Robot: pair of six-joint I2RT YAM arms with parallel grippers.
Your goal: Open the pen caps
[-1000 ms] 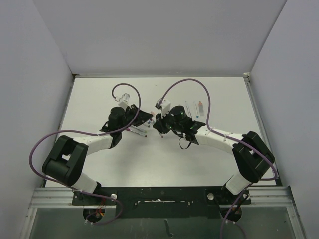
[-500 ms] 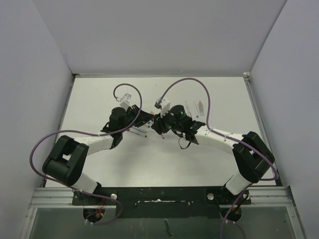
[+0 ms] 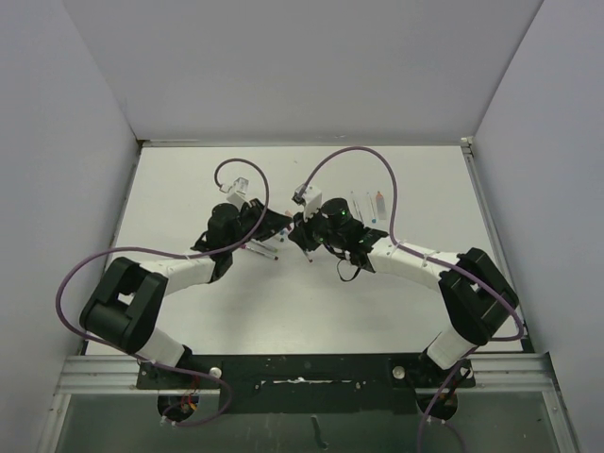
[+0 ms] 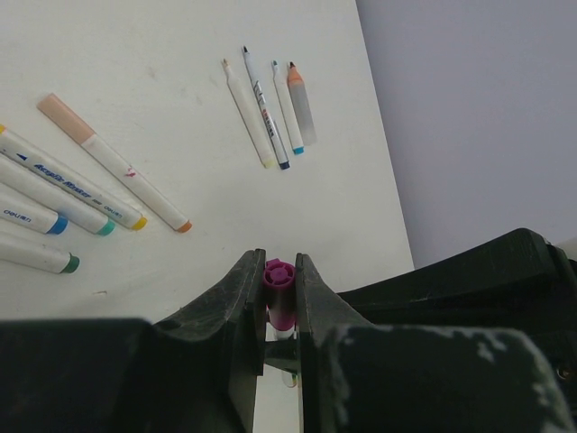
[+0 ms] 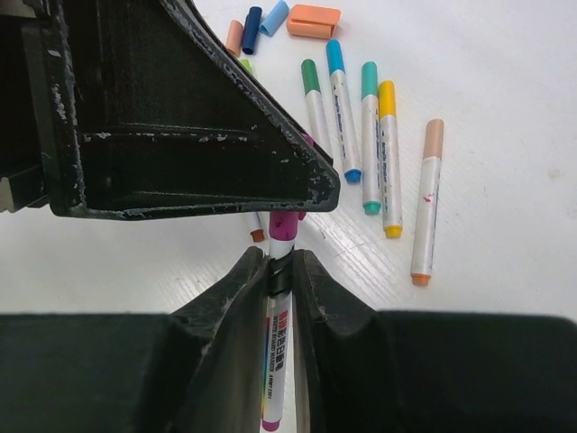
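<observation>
Magenta pen cap (image 4: pixel 279 287) sat clamped in my left gripper (image 4: pixel 278 263); my right gripper (image 5: pixel 279 269) pinched the white barrel (image 5: pixel 276 347), opposed for pulling them apart.

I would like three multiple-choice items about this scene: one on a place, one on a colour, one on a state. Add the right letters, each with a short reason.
1. Where does the fat orange cap lie?
A. beside the light blue cap
B. between the jaws
C. inside a box

2. What colour is the cap in the left gripper?
A. yellow
B. teal
C. magenta

3. How is the right gripper?
A. wide open
B. shut on the pen
C. out of view

Answers: 1 A, the two lie next to each other; 2 C, magenta shows between the jaws; 3 B, the jaws press the white barrel.
</observation>
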